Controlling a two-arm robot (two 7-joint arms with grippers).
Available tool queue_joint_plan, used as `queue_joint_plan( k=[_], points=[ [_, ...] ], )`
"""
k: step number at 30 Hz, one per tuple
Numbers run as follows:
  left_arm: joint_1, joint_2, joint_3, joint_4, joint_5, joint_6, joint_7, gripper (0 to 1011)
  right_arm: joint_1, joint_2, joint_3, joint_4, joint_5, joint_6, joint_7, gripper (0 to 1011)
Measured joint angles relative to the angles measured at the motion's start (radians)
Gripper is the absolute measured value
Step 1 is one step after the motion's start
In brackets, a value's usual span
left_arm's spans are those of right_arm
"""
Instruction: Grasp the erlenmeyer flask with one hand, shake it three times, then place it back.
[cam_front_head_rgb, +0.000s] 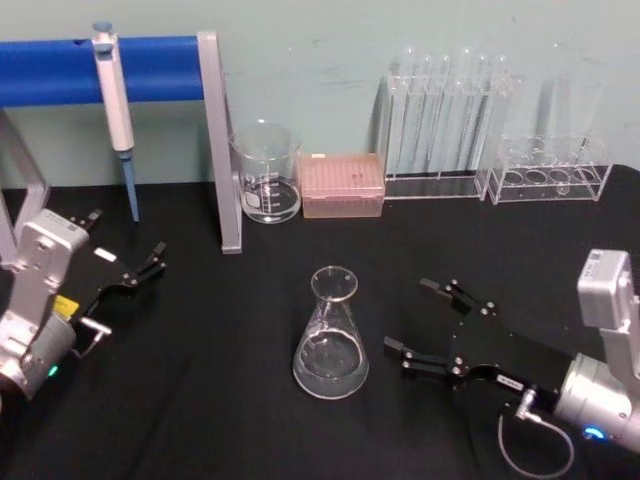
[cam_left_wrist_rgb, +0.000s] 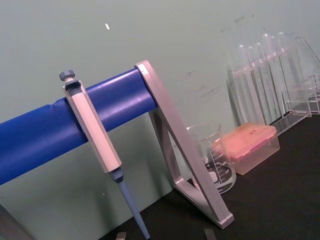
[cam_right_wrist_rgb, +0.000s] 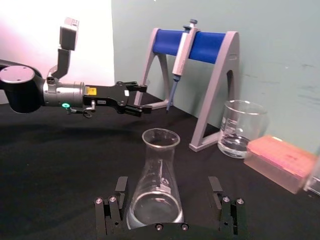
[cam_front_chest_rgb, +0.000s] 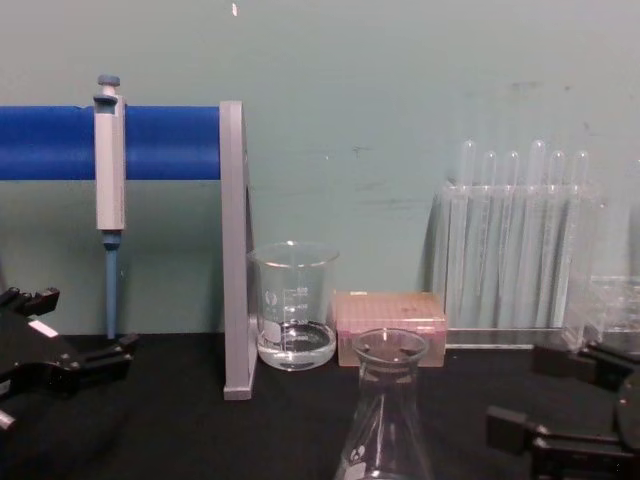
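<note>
The erlenmeyer flask (cam_front_head_rgb: 330, 335) stands upright on the black bench (cam_front_head_rgb: 200, 410), near the middle and towards the front edge. It is clear glass with a flared rim, and a shallow layer of clear liquid seems to lie in its wide base. In the chest view a small white print shows low on its wall, too small to read.

Just to its right the right end effector (cam_front_head_rgb: 408, 316) lies low over the bench with its black fingers spread wide. They point at the flask but are not touching it. In the right wrist view the flask stands in line with the gap between the two fingers. A small white label sits on the black body behind the fingers; its writing cannot be read.

Behind the flask, by the green wall, stands a glass beaker (cam_front_head_rgb: 268, 175) with white graduation marks and a little clear liquid. Its figures are not legible. A pink tip box (cam_front_head_rgb: 342, 185) sits just beside the beaker. Farther right is a clear rack of test tubes (cam_front_head_rgb: 445, 125), then a second clear rack (cam_front_head_rgb: 550, 172).

To the left a grey stand with a blue bar (cam_front_head_rgb: 160, 68) carries a hanging pipette (cam_front_head_rgb: 115, 100). The left end effector (cam_front_head_rgb: 150, 262) rests at the far left of the bench, well apart from the flask, its fingers parted and holding nothing. A yellow label on its wrist is too small to read.
</note>
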Motion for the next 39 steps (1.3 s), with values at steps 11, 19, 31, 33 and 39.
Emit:
queue_joint_plan(
  k=[11, 19, 31, 33, 39],
  points=[
    [0.0, 0.0, 0.0, 0.0, 0.0, 0.0, 0.0, 1001, 0.076, -0.038, -0.041, 0.064, -0.009, 0.006, 0.045, 1000],
    [0.0, 0.0, 0.0, 0.0, 0.0, 0.0, 0.0, 1001, 0.145, -0.069, -0.077, 0.131, -0.006, 0.006, 0.084, 1000],
    [0.0, 0.0, 0.0, 0.0, 0.0, 0.0, 0.0, 1001, 0.228, -0.108, -0.122, 0.221, 0.006, 0.004, 0.127, 1000],
    [0.0, 0.0, 0.0, 0.0, 0.0, 0.0, 0.0, 1001, 0.24, -0.115, -0.129, 0.236, 0.009, 0.003, 0.133, 1000],
    [0.0, 0.0, 0.0, 0.0, 0.0, 0.0, 0.0, 1001, 0.266, -0.131, -0.143, 0.269, 0.015, -0.003, 0.143, 1000]
  ],
)
